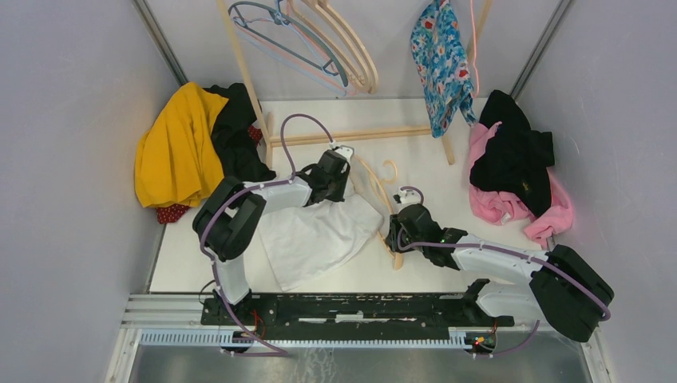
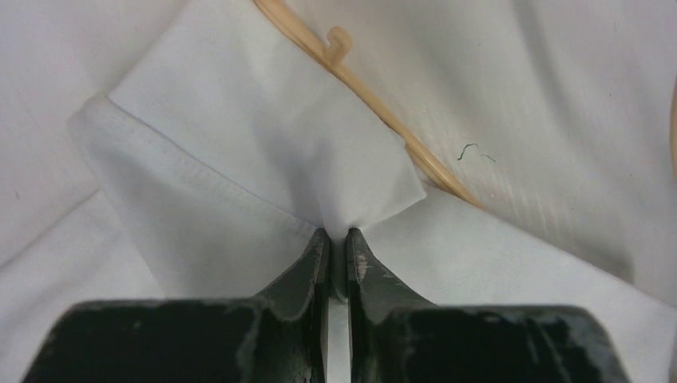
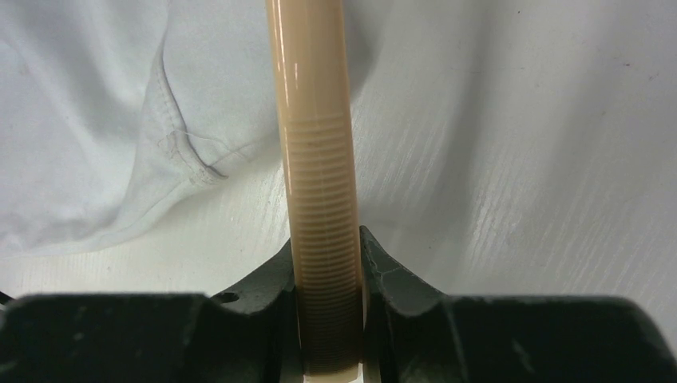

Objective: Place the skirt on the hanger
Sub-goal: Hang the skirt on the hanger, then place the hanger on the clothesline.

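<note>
The white skirt (image 1: 315, 235) lies spread and rumpled on the desk (image 1: 455, 211) in front of the left arm. The beige hanger (image 1: 374, 185) lies against the skirt's right edge, its hook pointing to the right. The left hand (image 2: 337, 236) is pressed together on a folded corner of the skirt's stitched edge. The cloth rises in a small peak from between its fingertips, and the hanger's notched arm runs just beyond that corner. The right hand (image 3: 327, 251) is clamped around the ribbed end of the hanger's near arm. The bar runs straight out from between its fingers over the desk, with skirt cloth just to its left. As I read it, this is the take-hold step: each hand has its thing, but no cloth is threaded or draped over the hanger, which appears to lie flat on the desk. The next move probably calls for raising the pinched corner to open the skirt's edge, while the right hand steadies the hanger or slides its arm in under the cloth. The pinch takes only a thin corner, so a slow, even pull seems wise or the fabric may slip free. I cannot tell whether the pinch holds one layer or two.
</note>
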You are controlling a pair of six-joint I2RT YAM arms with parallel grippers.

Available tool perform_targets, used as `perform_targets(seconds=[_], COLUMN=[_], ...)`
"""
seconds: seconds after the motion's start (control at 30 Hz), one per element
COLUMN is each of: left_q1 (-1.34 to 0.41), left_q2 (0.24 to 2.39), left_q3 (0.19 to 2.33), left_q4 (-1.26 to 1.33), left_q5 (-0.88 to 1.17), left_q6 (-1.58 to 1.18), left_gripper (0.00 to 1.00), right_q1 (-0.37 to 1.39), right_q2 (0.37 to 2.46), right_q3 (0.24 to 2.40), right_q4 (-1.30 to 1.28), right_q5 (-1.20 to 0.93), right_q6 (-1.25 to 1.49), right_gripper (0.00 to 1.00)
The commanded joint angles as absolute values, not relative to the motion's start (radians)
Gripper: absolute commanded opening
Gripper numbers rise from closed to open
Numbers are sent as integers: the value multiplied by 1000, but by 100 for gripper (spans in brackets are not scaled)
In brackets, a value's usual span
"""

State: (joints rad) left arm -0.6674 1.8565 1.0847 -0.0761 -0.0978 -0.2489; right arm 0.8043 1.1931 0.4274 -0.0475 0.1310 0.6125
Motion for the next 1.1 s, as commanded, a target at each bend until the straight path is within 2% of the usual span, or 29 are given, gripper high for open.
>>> perform_targets(seconds=[0.0, 0.23, 0.5, 0.7, 0.83, 1.07], left_q1=[-668, -672, -682, -673, -667, -667], left_q2=[1852, 1734, 1692, 1706, 1706, 1702], left_q3=[1058, 1027, 1037, 1052, 1045, 1040], left_q4=[-45, -10, -14, -79, -77, -84], left_q5=[-42, 49, 72, -34, -47, -58], left_q6=[-254, -285, -298, -299, -311, -318], left_gripper=[12, 12, 12, 13, 14, 17], right_q1=[811, 811, 811, 809, 808, 805], right_q2=[1196, 1198, 1180, 1015, 943, 889], right_q3=[422, 426, 440, 478, 582, 703], right_q4=[-16, -12, -39, -229, -392, -485], right_q5=[120, 120, 142, 344, 436, 485], right_q6=[606, 607, 598, 579, 528, 431], right_gripper=[1, 1, 1, 1, 1, 1])
